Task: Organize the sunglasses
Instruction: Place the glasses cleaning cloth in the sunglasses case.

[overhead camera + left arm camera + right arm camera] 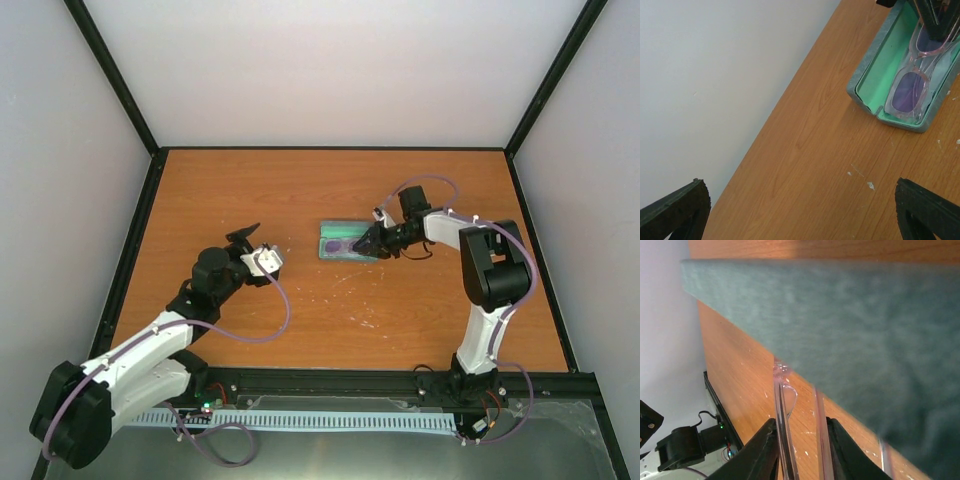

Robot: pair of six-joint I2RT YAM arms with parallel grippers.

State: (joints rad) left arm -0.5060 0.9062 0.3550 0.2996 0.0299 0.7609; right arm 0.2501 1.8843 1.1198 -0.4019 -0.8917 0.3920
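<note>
Translucent pink plastic with purple lenses: the sunglasses (912,90) lie folded inside the open case (863,90), on its mint-green lining, in the upper right of my left wrist view. The case is grey-blue felt on the outside and sits flat on the wooden table (815,165). From the overhead camera it lies a little right of the frame's centre, well clear of the table's edges.

My right gripper (372,243) is down at the right end of the case in the overhead view. Its black fingers (940,22) reach into the case over the far lens, at the top right of the left wrist view. In my right wrist view the jaws stand only a narrow gap apart at the bottom centre. Two thin pink strips of the frame run up between them, each lying against the inner face of a finger, so I have the sunglasses lightly pinched there. The upper part of that view is filled by the blurred grey-blue outside of the case.

My left gripper (258,245) hovers left of the case in the overhead view, well apart from it, jaws spread wide and holding nothing. Its two fingertips show only in the bottom corners of its own camera, with bare table between them.
</note>
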